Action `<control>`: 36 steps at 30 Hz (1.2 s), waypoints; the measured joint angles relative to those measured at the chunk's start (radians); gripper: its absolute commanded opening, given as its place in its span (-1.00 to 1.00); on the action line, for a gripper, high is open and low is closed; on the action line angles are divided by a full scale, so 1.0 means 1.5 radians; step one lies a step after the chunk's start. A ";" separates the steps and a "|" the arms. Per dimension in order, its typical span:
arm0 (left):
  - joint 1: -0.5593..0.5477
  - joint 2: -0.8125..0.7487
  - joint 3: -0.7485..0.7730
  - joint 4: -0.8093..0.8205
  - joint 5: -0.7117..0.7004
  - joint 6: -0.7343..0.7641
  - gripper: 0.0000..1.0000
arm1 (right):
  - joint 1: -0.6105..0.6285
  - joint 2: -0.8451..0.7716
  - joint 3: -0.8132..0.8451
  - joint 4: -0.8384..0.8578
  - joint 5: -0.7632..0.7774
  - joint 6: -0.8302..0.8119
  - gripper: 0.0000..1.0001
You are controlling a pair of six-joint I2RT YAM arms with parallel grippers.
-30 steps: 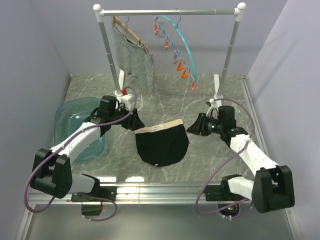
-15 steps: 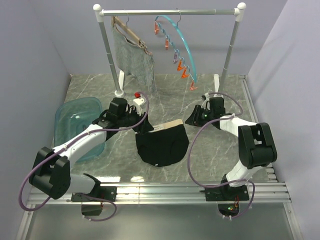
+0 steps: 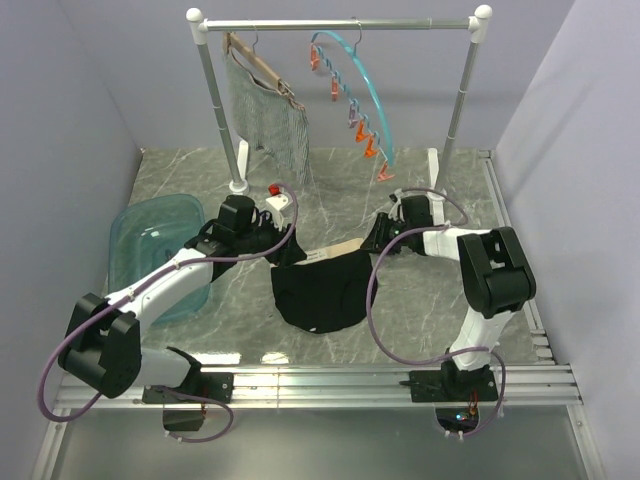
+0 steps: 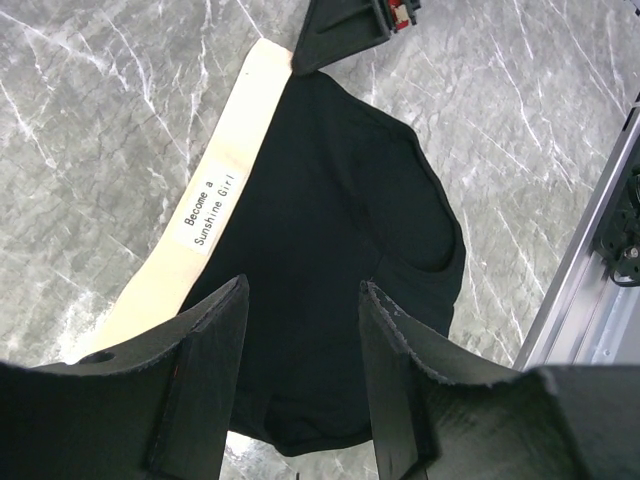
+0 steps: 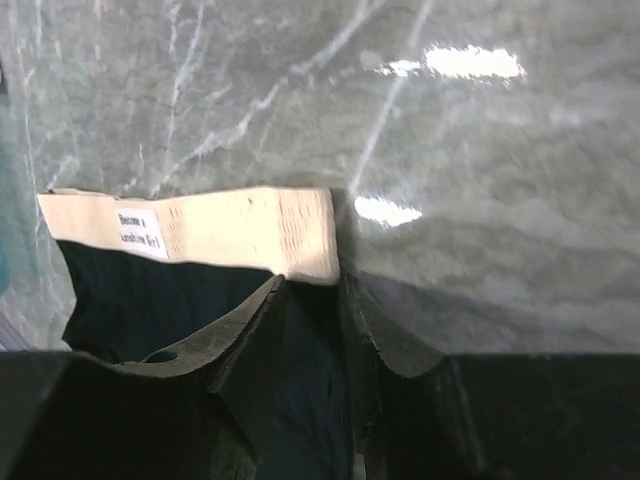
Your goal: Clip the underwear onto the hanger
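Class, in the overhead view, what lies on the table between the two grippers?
The underwear. Its pale waistband runs from the left gripper across to the right gripper. The top view and the left wrist view both show this.

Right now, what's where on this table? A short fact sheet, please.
underwear: black, pale waistband, lying on the table
hanger: teal hoop with clips, on the rail, nothing clipped
left gripper: open, above the underwear
right gripper: at a waistband corner, nearly closed, grip unclear
wooden hanger: holds grey cloth, same rail
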 measured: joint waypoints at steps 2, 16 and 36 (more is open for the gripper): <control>0.000 0.000 0.000 0.000 -0.001 0.000 0.08 | 0.004 0.012 0.011 0.001 0.002 0.004 -0.24; 0.014 0.080 0.027 0.056 0.046 -0.019 0.10 | 0.004 -0.047 -0.032 0.033 -0.041 -0.029 -1.00; 0.014 0.254 0.131 0.026 0.227 0.420 0.27 | 0.057 -0.204 -0.093 0.030 -0.139 -0.223 -1.00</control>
